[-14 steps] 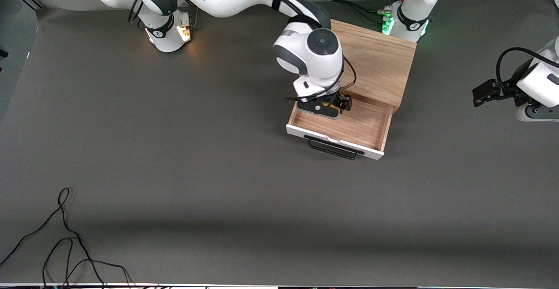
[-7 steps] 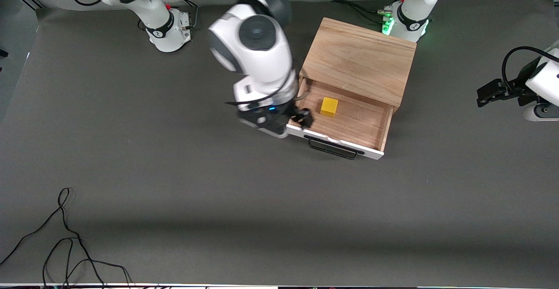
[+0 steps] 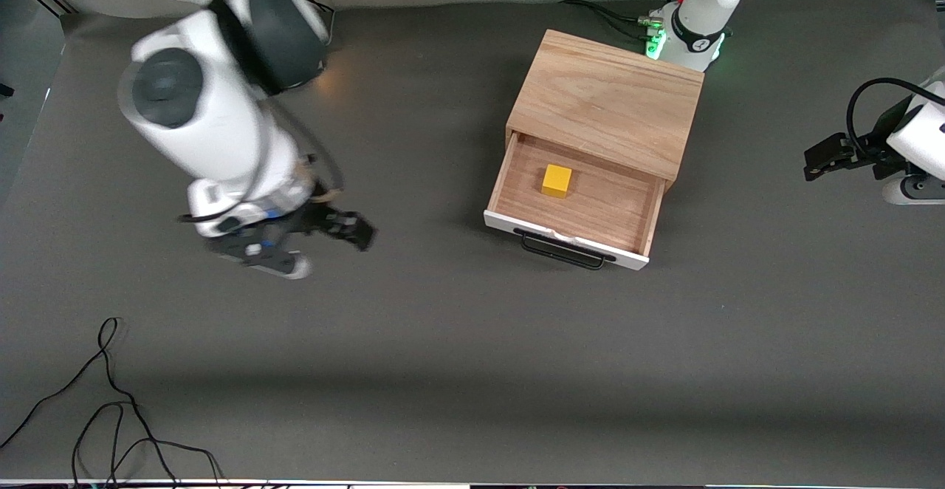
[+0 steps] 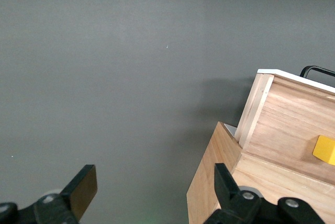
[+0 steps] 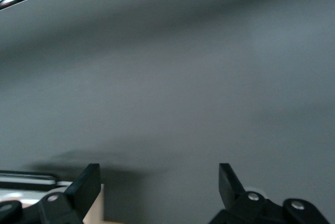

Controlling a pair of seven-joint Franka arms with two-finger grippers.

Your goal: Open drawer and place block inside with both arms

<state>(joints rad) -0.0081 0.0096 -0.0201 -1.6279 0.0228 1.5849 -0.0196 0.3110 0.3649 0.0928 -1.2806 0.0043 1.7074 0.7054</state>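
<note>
The drawer [image 3: 613, 212] stands pulled out of the light-wood cabinet [image 3: 609, 94], its black handle [image 3: 565, 251] facing the front camera. The yellow block [image 3: 557, 180] lies alone on the drawer floor. My right gripper [image 3: 328, 241] is open and empty, up over the bare table beside the cabinet toward the right arm's end; its fingers [image 5: 89, 185] spread over grey mat. My left gripper [image 3: 821, 156] is open and empty and waits at the left arm's end. The left wrist view shows that gripper [image 4: 155, 185], the cabinet side [image 4: 214, 182], the drawer [image 4: 282, 124] and the block [image 4: 325, 149].
A loose black cable [image 3: 111, 400] lies on the grey mat near the front camera at the right arm's end. Another arm's green-lit base [image 3: 683, 35] stands right beside the cabinet's back corner.
The right gripper let go of the block in the drawer, rose and swung away toward the right arm's end. The block stays in the drawer. The left arm barely moved.
</note>
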